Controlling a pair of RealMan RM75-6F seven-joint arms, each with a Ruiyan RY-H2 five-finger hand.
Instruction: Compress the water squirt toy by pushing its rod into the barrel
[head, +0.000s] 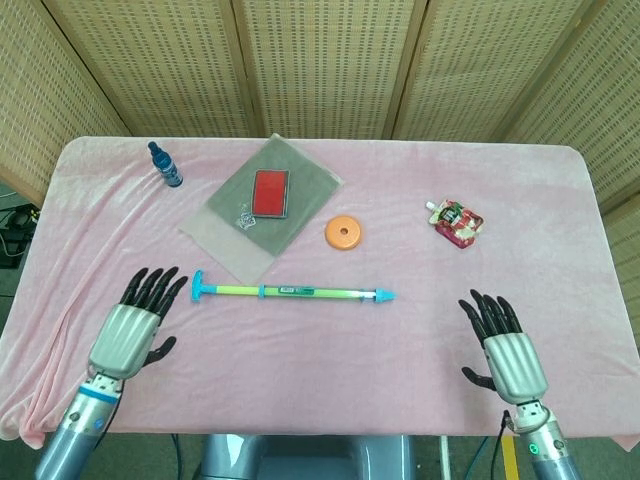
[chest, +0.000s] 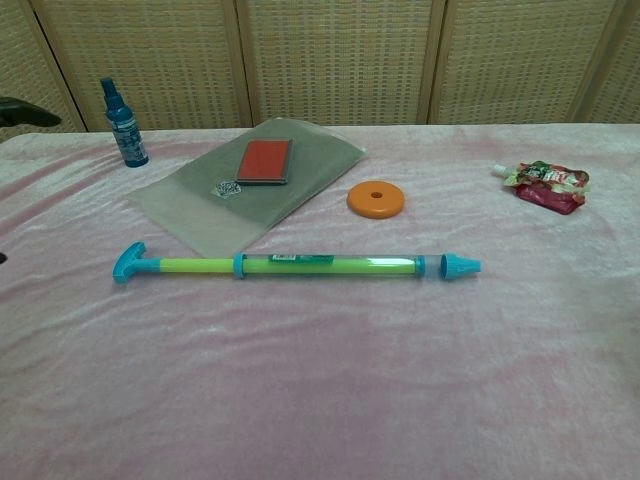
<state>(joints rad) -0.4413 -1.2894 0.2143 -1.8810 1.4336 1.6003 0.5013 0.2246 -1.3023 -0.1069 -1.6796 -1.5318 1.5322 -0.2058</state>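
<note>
Lying loose on the tabletop (head: 560, 300), the squirt toy (head: 295, 292) could roll or skid if pushed one-handed, since the left robot hand (head: 130, 325) and right robot hand (head: 505, 350) rest spread and empty.

A table (head: 560, 200) under a pink cloth (head: 330, 370) carried everything. The squirt toy (head: 293, 292) lay flat near the middle, handle to the left, nozzle to the right. Far left stood a blue bottle (head: 165, 165). A grey bag (head: 300, 195) with a red card lay far of the toy, an orange disc (head: 343, 233) just right of it. A red pouch (head: 457, 222) lay to the right.
</note>
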